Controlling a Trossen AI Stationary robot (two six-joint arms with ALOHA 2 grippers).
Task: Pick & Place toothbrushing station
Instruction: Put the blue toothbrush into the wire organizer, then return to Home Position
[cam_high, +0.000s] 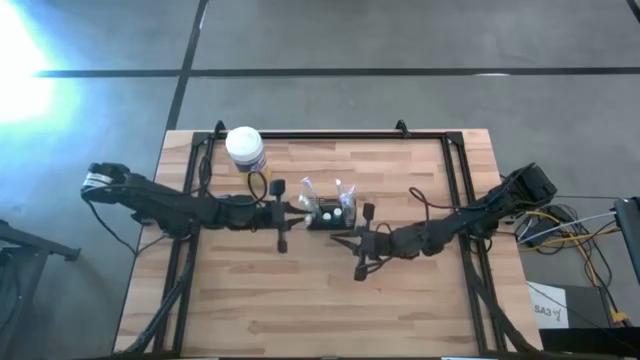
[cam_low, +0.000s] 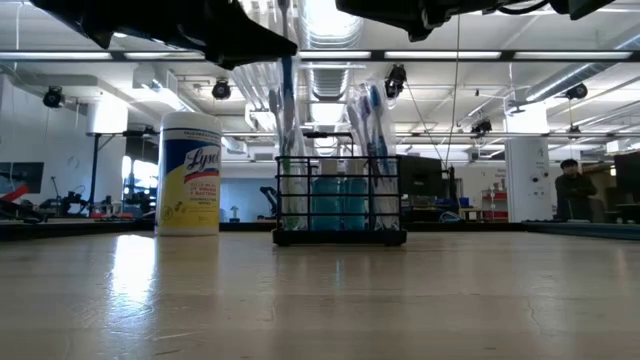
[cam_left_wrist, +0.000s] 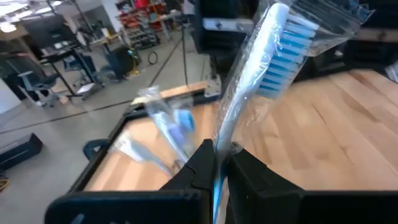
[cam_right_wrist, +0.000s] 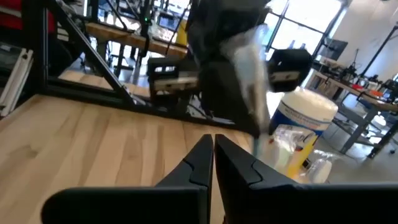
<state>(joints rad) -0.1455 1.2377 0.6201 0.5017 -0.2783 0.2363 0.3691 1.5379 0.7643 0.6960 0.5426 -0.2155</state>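
Observation:
The toothbrushing station (cam_high: 330, 214), a small black slotted box, stands on its base at the table's middle; it also shows in the low view (cam_low: 340, 205). Wrapped toothbrushes (cam_low: 370, 130) stick up out of it. My left gripper (cam_high: 298, 209) is at the station's left side, shut on one wrapped toothbrush (cam_left_wrist: 273, 56) with blue bristles. My right gripper (cam_high: 345, 238) is shut and empty, just near and right of the station, above the table; its shut fingers show in its wrist view (cam_right_wrist: 213, 158). My left gripper pinches the toothbrush's plastic-wrapped handle (cam_left_wrist: 222, 140) between its two fingers, below the bristle head. The fingers come from the table's left and lie across the handle. The head (cam_left_wrist: 287, 46) stands out beyond the fingers. The handle's lower end is hidden by the fingers.
A yellow wipes jar with a white lid (cam_high: 245, 150) stands at the table's far left; it also shows in the low view (cam_low: 190, 175). A black frame (cam_high: 330, 134) runs along the far edge and sides. Bare wood (cam_high: 330, 300) lies toward the near edge.

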